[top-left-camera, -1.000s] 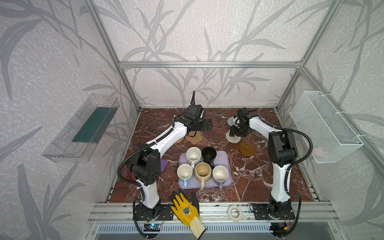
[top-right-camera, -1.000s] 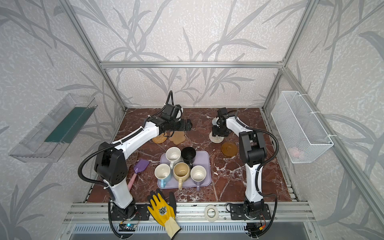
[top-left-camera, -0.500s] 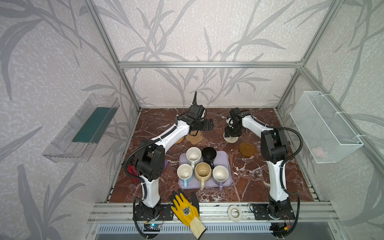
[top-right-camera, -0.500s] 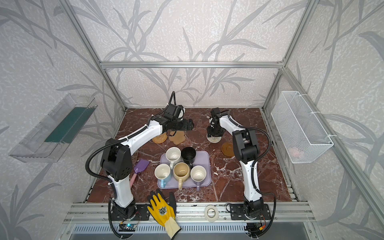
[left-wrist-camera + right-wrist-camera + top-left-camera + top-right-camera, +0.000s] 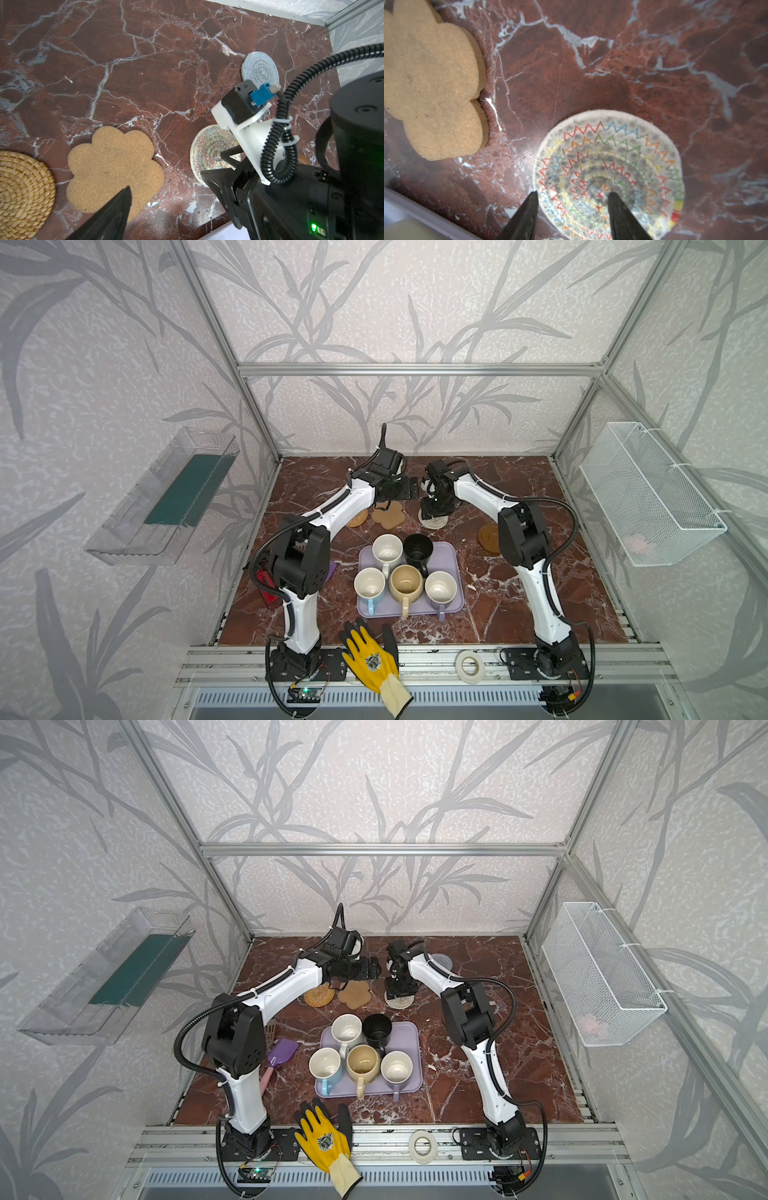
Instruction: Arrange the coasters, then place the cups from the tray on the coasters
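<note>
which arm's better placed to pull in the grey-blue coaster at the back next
Right, probably. The grey-blue coaster lies on the right arm's side, just behind it, and the right tool is close by over the cream rope coaster. The left tool would have to reach across that arm.

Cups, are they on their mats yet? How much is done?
Not yet. Done: rattan coaster, paw coaster and rope coaster lie in a row behind the tray. In hand: the right gripper, jaws apart, is down at the rope coaster. To do: the brown coaster and grey-blue coaster lie apart from the row, and all five cups stand on the tray.
</note>
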Tool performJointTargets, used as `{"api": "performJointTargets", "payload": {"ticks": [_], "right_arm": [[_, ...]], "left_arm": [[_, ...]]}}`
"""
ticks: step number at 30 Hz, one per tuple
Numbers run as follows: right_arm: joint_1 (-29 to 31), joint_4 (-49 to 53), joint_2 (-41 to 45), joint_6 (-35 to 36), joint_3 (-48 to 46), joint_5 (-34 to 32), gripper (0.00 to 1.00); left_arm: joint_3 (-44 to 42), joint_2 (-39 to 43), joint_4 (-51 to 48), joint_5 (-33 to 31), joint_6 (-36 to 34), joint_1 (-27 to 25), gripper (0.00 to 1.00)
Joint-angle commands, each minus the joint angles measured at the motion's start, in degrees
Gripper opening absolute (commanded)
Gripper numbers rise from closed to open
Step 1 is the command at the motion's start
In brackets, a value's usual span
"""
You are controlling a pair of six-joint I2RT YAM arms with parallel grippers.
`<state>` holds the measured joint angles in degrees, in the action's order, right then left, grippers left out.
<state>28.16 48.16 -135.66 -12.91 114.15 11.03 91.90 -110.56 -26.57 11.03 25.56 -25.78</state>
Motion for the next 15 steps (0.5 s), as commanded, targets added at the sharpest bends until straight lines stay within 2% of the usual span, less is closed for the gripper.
{"api": "performJointTargets", "payload": {"ticks": [1, 8, 15], "right_arm": [[-0.14, 2.46, -3.29, -1.93, 0.37, 1.19, 0.54], [0.14, 2.64, -5.64, -3.65, 4.76, 1.81, 0.54], [0.24, 2.26, -3.24, -3.69, 2.93, 0.43, 0.54]], "left_arm": [[0.52, -0.40, -0.87, 0.23, -0.03, 0.17, 0.93], [-0.30, -0.09, 0.54, 1.43, 0.56, 0.26, 0.93], [-1.67, 1.67, 0.97, 1.03, 0.63, 0.36, 0.93]]}}
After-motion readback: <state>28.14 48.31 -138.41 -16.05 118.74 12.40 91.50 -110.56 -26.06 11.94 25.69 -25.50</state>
